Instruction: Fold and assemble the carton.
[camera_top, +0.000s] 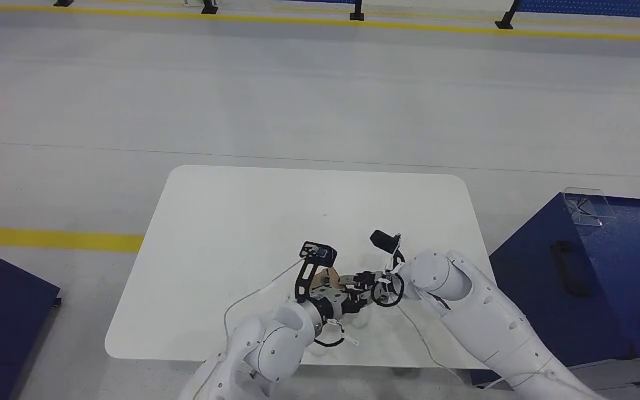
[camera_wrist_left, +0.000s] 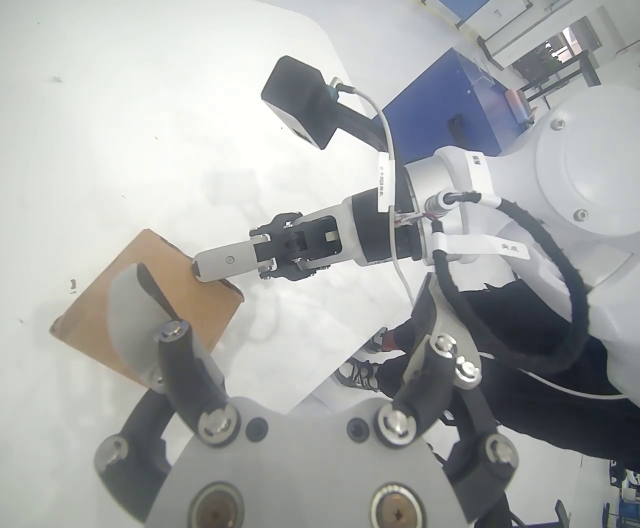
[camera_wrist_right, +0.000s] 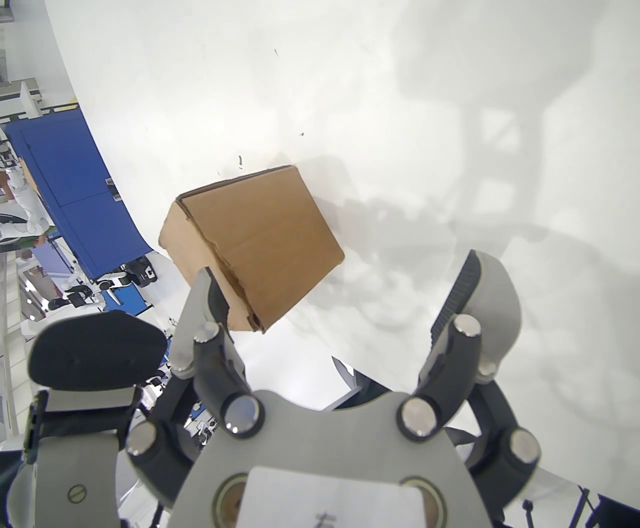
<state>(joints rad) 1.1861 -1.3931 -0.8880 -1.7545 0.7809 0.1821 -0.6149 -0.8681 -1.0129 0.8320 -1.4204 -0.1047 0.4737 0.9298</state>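
The small brown cardboard carton (camera_wrist_right: 260, 235) sits box-shaped at the near edge of the white worktop (camera_top: 250, 230), mostly hidden under both wrists from above. The right gripper (camera_wrist_right: 342, 272) has its fingers spread wide, one touching the carton's corner. The left gripper (camera_wrist_left: 275, 287), fingers also wide, has one over the top face, contact unclear.

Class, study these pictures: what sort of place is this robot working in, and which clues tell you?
Probably a big workshop or test hall: a wide floor with yellow lines, blue cabinets, and one white table.
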